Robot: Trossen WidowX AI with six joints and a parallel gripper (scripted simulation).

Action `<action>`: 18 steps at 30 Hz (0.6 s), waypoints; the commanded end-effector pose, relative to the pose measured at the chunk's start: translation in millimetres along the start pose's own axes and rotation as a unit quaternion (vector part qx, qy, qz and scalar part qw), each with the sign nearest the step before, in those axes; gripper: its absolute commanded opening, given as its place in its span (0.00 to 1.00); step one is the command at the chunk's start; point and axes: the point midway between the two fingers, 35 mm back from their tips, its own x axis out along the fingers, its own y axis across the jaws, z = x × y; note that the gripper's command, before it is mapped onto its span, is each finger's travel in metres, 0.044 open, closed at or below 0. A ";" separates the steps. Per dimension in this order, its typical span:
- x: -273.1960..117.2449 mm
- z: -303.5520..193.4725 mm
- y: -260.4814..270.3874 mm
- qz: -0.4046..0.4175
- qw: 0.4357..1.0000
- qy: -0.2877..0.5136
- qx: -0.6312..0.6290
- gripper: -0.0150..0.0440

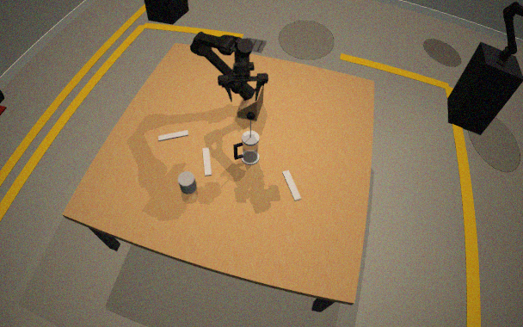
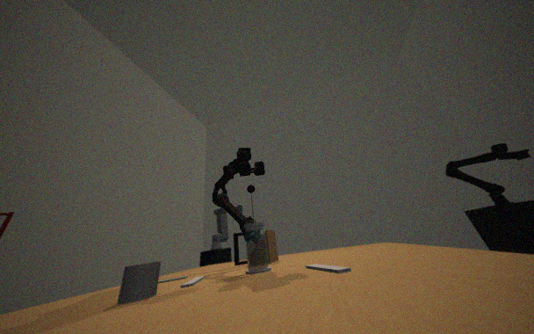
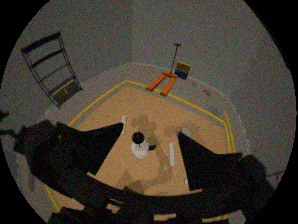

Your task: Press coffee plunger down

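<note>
Top view: gripper (image 1: 244, 95) spread wide, nothing held, poised above plunger knob (image 1: 250, 115), apart from it at 12 o'clock. Coffee press (image 1: 249, 148) seen upright near table (image 1: 327, 241) centre, rod fully raised. Wide spread judged suited to straddling knob before downward push.

Upright glass press (image 1: 250, 148), plunger (image 1: 249, 115) raised
</note>
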 end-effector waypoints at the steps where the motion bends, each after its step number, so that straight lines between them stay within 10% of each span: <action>1: -19.3 -7.9 31.6 -0.026 0.999 -0.030 0.012 1.00; 18: 15.6 -56.9 29.2 -0.028 0.999 -0.030 0.013 1.00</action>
